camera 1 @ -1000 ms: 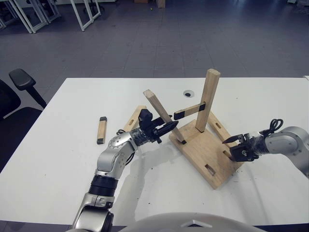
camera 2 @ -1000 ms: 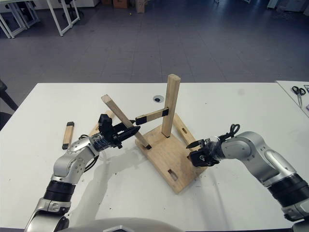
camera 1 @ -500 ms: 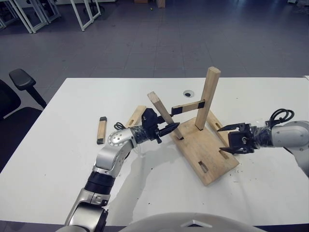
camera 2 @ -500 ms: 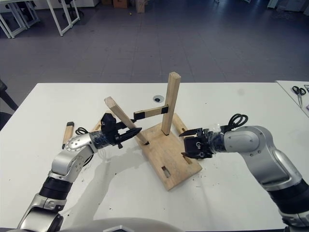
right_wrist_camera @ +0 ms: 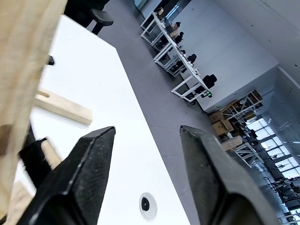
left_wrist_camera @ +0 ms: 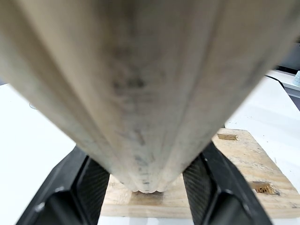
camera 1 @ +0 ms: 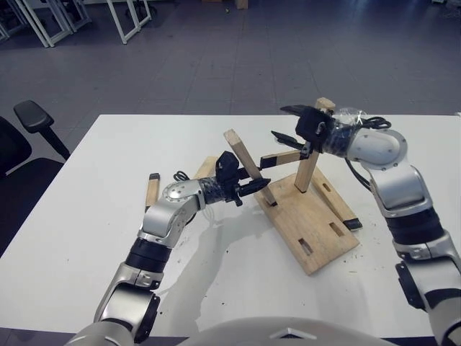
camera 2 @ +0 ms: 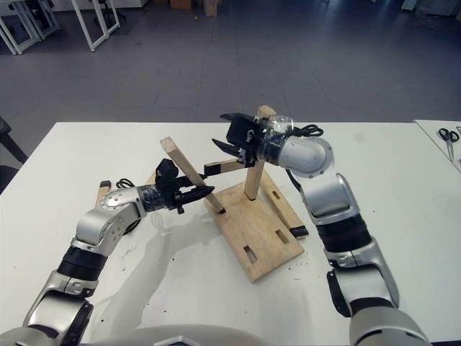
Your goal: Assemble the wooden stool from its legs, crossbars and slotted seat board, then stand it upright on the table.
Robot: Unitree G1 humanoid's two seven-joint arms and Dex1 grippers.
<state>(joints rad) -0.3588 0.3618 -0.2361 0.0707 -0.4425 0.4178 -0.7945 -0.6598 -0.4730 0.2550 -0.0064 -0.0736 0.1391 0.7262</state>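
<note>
White table [camera 1: 79, 238], left gripper [camera 1: 258, 185] clamping tilted leg [camera 1: 241, 153]; right gripper [camera 1: 279, 121] spread, seemingly above crossbar [camera 1: 282, 158]

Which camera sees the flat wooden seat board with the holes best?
The right eye view: nearly all the seat board shows, slots and all. The left eye view shows much the same. The left wrist view catches a corner behind the tilted leg; the right wrist view looks mostly past it.

The tilted leg [camera 1: 241, 153] sits between the fingers of the left gripper [camera 1: 253, 189], with its foot on the seat board [camera 1: 310, 223]. The board lies on the table [camera 1: 86, 238] to that gripper's right. The crossbar [camera 1: 282, 158] juts from the upright leg [camera 1: 308, 167] toward this leg, beneath the right gripper [camera 1: 284, 124]. A loose crossbar [camera 1: 151, 192] lies left of the left gripper.
</note>
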